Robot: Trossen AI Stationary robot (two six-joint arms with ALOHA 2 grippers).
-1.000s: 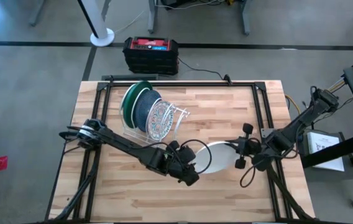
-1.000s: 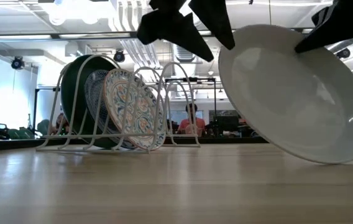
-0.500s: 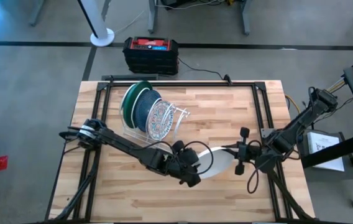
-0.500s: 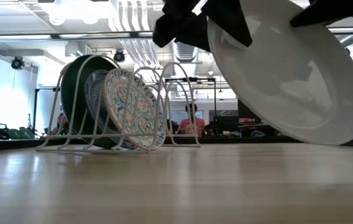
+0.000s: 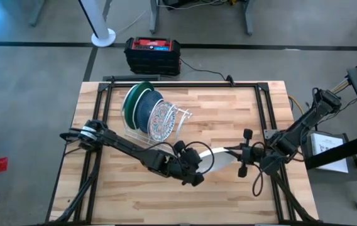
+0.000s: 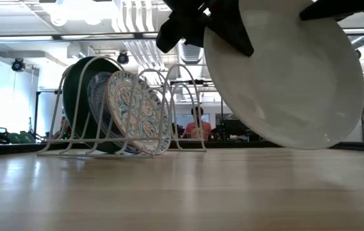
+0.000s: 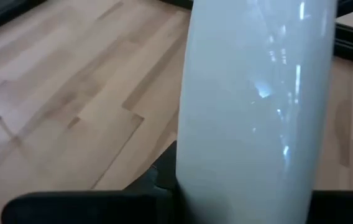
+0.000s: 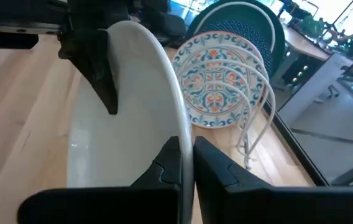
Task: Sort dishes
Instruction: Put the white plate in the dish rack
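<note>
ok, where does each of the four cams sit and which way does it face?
High: overhead, straight down; both arms, wooden table.
Low: table height, facing the white wire rack; grippers overhead.
Left wrist: on the left arm, facing the round plain white plate; left gripper.
Right wrist: behind the right gripper, clamping the plate rim, facing the rack.
All share the plate.
</note>
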